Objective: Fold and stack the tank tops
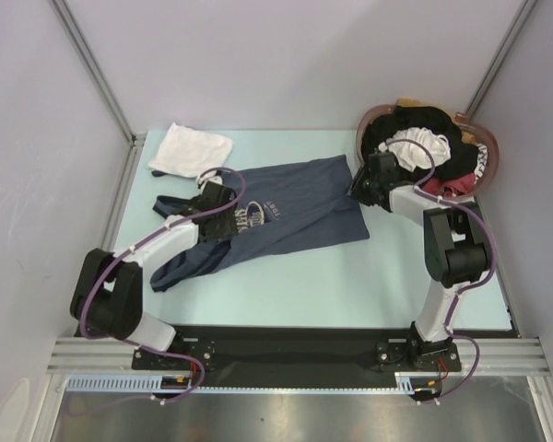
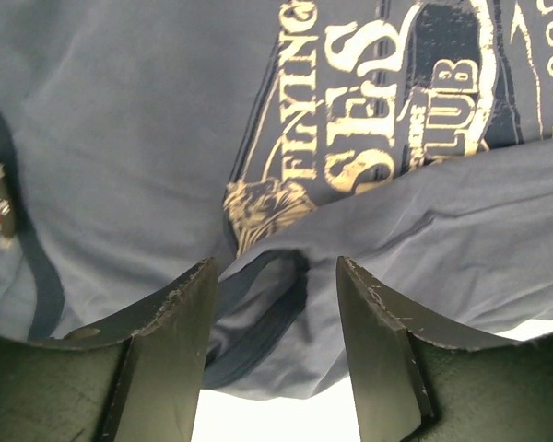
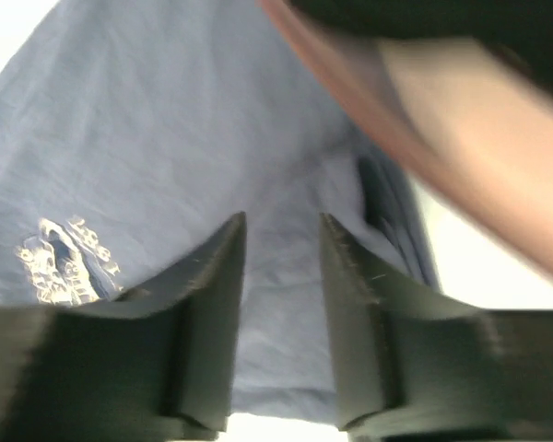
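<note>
Pale-blue table [image 1: 424, 285] between grey walls [image 1: 286, 64] bears a slate tank top [image 1: 304, 198]; left fingers [image 2: 170, 350] part open, right fingers [image 3: 212, 313] closing.

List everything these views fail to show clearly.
- Top view: the left arm covers part of the blue top and its print.
- Top view: the clothes pile hides the basket's bottom.
- Left wrist: the print runs off the upper edge.
- Right wrist: the basket rim is blurred; whether the right gripper touches cloth is unclear.
</note>
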Available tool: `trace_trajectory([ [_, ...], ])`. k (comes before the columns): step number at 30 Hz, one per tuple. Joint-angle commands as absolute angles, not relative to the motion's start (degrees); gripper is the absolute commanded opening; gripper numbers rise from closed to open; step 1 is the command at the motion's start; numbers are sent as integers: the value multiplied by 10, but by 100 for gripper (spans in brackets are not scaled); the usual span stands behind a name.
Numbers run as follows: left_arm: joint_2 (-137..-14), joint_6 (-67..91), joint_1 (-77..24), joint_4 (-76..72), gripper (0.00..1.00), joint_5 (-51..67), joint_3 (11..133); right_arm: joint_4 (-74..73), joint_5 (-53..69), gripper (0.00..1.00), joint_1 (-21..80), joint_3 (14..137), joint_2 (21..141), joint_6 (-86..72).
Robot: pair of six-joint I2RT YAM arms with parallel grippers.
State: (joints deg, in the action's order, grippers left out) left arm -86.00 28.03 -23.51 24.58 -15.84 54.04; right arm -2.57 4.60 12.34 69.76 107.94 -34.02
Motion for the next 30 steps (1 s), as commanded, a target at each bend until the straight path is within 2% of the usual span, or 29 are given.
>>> trace_trajectory([
  [1,-801,293,-226,221,60,-148,518,-22,48,34,130,658,1016,-327],
  [2,-794,294,-226,219,60,-145,513,-22,47,29,132,649,1002,-324],
  [3,-783,295,-226,216,60,-138,504,-22,49,20,137,630,996,-319],
  [7,-762,299,-226,210,57,-125,484,-26,40,8,153,599,977,-304],
  [11,-758,301,-226,211,53,-113,471,-29,43,2,175,567,966,-298],
  [18,-762,313,-226,189,52,-91,440,-5,18,0,212,488,922,-293],
  [30,-800,317,-226,177,47,-66,446,11,-17,0,211,467,967,-298],
])
